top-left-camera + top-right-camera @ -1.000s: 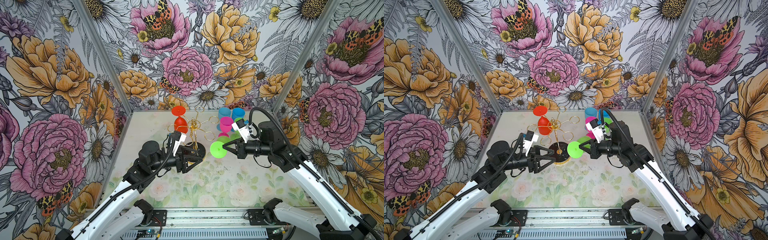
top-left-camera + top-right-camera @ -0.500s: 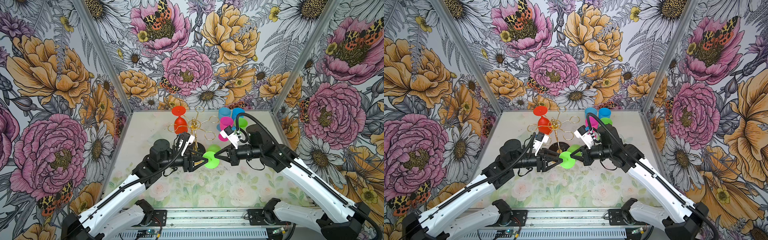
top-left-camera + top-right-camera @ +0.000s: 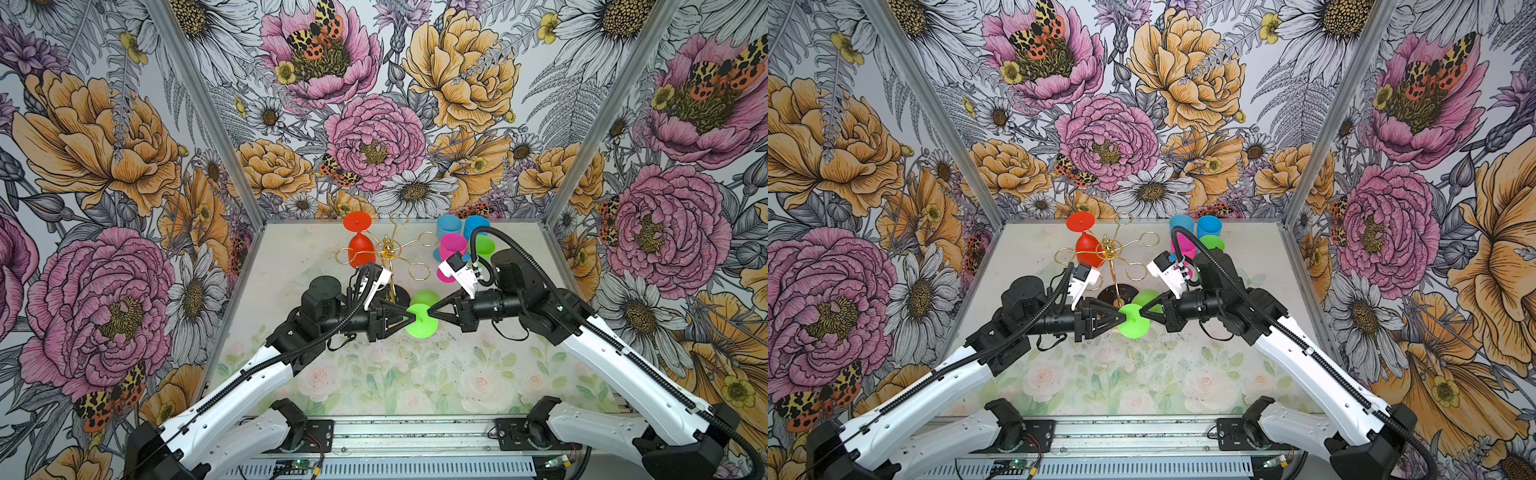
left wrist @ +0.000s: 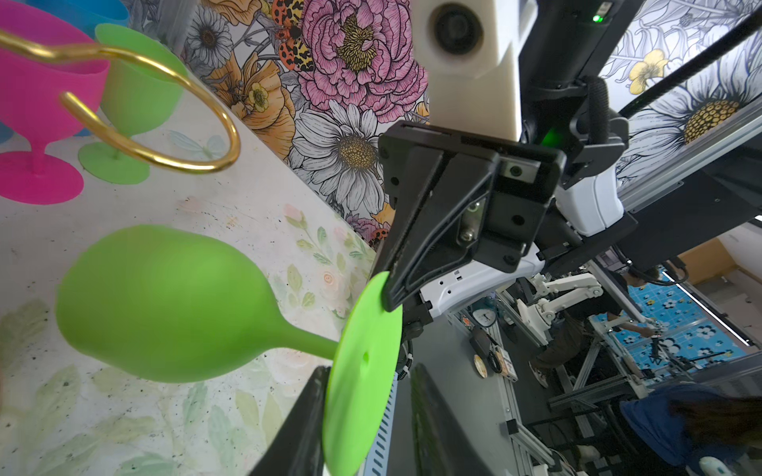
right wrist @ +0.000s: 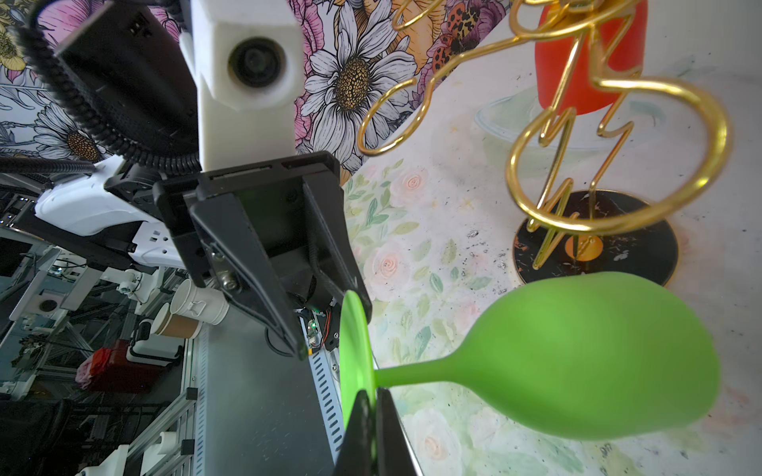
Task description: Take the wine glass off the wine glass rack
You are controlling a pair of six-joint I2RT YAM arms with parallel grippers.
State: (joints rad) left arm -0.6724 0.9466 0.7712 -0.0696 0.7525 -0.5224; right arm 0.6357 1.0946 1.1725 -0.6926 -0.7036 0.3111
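Two holds suit this light, soft-looking green wine glass [image 3: 420, 326]: foot or stem; right pincer [image 3: 429, 314] clamps the foot, left pincer [image 3: 411, 318] straddles it, narrow

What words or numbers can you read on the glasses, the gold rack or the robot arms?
None: no writing shows on the green wine glass, the gold rack or the robot arms.
The paper cups behind, in the right wrist view, are too blurred to tell.
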